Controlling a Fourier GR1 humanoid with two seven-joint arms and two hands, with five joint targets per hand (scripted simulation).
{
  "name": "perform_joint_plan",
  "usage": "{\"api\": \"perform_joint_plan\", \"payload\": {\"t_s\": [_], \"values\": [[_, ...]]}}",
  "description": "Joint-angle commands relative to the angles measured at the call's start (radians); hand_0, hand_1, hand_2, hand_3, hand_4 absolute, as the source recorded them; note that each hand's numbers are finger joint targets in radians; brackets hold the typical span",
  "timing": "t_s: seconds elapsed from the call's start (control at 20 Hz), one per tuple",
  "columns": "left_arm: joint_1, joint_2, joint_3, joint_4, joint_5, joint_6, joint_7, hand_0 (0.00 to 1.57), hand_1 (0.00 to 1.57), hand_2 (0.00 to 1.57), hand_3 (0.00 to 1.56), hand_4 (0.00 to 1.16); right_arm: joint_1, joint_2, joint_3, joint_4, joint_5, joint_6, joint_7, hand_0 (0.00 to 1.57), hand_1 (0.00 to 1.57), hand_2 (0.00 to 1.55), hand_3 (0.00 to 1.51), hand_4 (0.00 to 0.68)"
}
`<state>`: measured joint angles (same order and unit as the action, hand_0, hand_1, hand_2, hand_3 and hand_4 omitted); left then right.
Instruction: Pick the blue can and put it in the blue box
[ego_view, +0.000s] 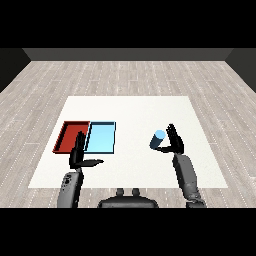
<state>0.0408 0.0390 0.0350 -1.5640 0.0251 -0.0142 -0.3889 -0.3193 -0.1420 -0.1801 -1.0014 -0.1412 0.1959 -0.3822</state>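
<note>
Right hand (175, 142) spread beside blue can (157, 139), not yet clasping. Left hand (80, 156) relaxed, idle near blue box (101, 138).

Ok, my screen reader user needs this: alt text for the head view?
The robot's right hand, fingers straight, is beside a blue can on a white table. Its open left hand hangs in front of a red tray and light blue tray.

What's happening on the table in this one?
The robot's right hand is right beside the blue can, fingers straight and not curled round it. The can is on the white table, well to the right of the light blue tray and the red tray, which lie side by side. The left hand is open in front of the trays.
</note>
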Motion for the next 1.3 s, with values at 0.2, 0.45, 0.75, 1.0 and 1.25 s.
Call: {"api": "perform_joint_plan", "payload": {"t_s": [0.2, 0.45, 0.75, 1.0, 1.25], "values": [[-0.014, -0.009, -0.014, -0.047, -0.014, 0.024, 0.053, 0.0, 0.0, 0.0, 0.0, 0.0, -0.078, 0.018, -0.001, 0.116, -0.008, -0.034, 0.011, 0.0, 0.0, 0.0, 0.0, 0.0], [0.01, -0.031, -0.023, -0.059, -0.024, 0.048, 0.034, 0.0, 0.0, 0.0, 0.0, 0.0, -0.148, 0.01, -0.036, 0.289, -0.021, -0.019, -0.09, 0.0, 0.0, 0.0, 0.0, 0.0], [0.004, -0.017, -0.009, -0.004, -0.039, 0.045, -0.016, 0.0, 0.0, 0.0, 0.0, 0.0, -0.219, -0.003, -0.046, 0.463, -0.018, 0.012, -0.156, 0.0, 0.0, 0.0, 0.0, 0.0], [0.018, 0.009, 0.016, -0.016, -0.014, 0.013, -0.033, 0.0, 0.0, 0.0, 0.0, 0.0, -0.235, 0.005, -0.049, 0.442, -0.047, -0.013, -0.105, 0.0, 0.0, 0.0, 0.0, 0.0], [0.057, 0.009, 0.001, -0.096, -0.026, 0.023, 0.014, 0.0, 0.0, 0.0, 0.0, 0.0, -0.216, 0.038, -0.028, 0.436, -0.043, -0.013, -0.136, 0.0, 0.0, 0.0, 0.0, 0.0]]}}
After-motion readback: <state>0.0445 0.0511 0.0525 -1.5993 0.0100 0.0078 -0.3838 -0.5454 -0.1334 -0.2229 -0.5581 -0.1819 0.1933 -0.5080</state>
